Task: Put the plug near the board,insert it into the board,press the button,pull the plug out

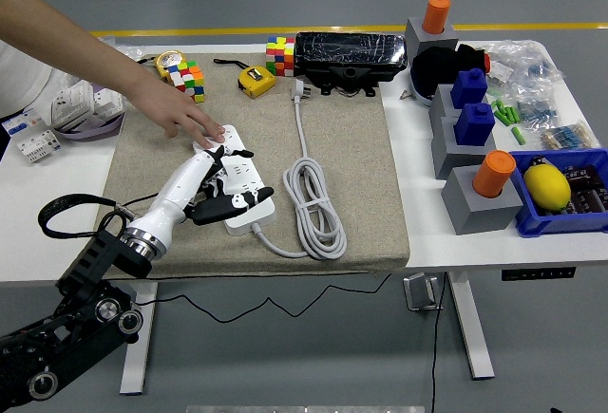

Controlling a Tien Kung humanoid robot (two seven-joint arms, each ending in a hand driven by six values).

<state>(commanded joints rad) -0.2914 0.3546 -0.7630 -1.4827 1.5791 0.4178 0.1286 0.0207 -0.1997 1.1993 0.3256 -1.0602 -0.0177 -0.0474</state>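
The white power strip [251, 183] lies on the grey mat [342, 147] at its left side. My left hand [228, 180] reaches in from the lower left and lies over the strip, open, its fingers [235, 206] spread across the sockets. The black plug is hidden under this hand; only its black cord [59, 210] shows, looping off to the left. A person's hand [190, 121] presses on the strip's far end. The strip's own white cable [313, 206] is coiled to the right.
Colour cubes [278, 55], a yellow tape measure [256, 80] and a black box [350, 56] stand along the mat's far edge. Grey blocks with orange and blue pegs [475, 161] and a blue bin [570, 195] fill the right side. White boxes [57, 114] sit far left.
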